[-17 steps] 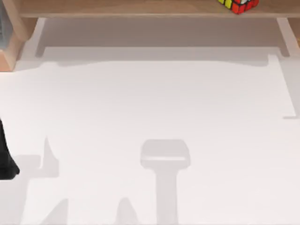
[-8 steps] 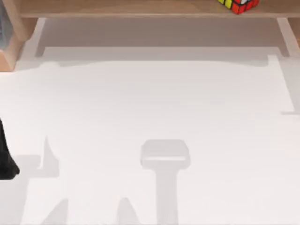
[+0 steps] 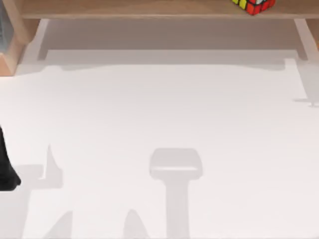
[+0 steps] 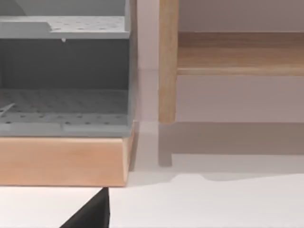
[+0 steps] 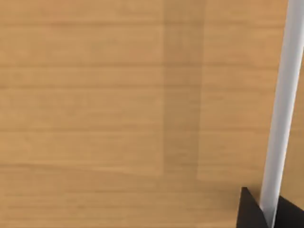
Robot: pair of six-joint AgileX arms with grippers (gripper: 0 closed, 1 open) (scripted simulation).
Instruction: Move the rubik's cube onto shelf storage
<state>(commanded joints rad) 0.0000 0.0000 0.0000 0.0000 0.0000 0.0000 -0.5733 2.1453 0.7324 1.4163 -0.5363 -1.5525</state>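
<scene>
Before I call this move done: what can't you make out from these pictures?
- Rubik's cube on the shelf, top view: the picture's top edge cuts it off, so how it sits is unclear.
- Left arm, top view: left edge cuts it off; fingers unseen.
- Right gripper, right wrist view: a dark tip at the bottom edge against wood; open or shut unknown.

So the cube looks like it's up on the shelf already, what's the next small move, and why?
Probably just ease the right arm back off the shelf storage toward a parked pose. The rubik's cube already sits on the board at the top view's far right, with no pincer on it, while the right wrist view looks close onto wood grain. The left arm is parked at the table's left edge.
</scene>
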